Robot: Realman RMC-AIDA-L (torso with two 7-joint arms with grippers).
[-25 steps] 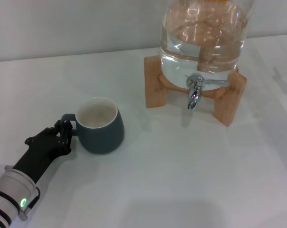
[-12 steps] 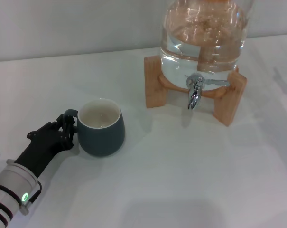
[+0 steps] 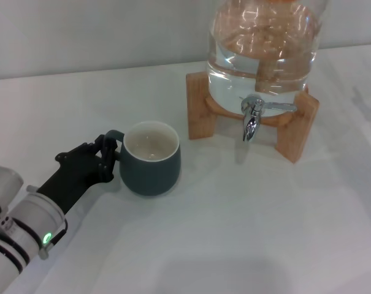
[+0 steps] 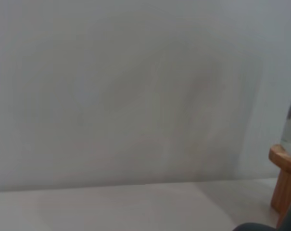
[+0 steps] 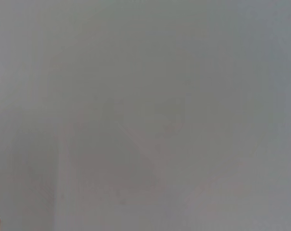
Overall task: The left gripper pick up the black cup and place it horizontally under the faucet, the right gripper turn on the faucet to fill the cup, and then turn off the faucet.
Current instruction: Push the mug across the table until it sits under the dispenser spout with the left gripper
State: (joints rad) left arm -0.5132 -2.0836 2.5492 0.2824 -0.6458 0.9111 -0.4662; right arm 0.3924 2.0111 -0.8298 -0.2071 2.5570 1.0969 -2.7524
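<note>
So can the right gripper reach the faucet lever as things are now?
Probably yes: the faucet lever points to the robot's right with nothing around it, and the cup sits far left. The right gripper itself is out of view.

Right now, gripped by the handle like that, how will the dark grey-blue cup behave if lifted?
The dark grey-blue cup looks rigid, probably ceramic, so it won't flex but could chip. With the left tool on the loop handle alone, its body hangs off-centre and may swing. It appears empty, so likely light; the wide base suggests little tipping.
</note>
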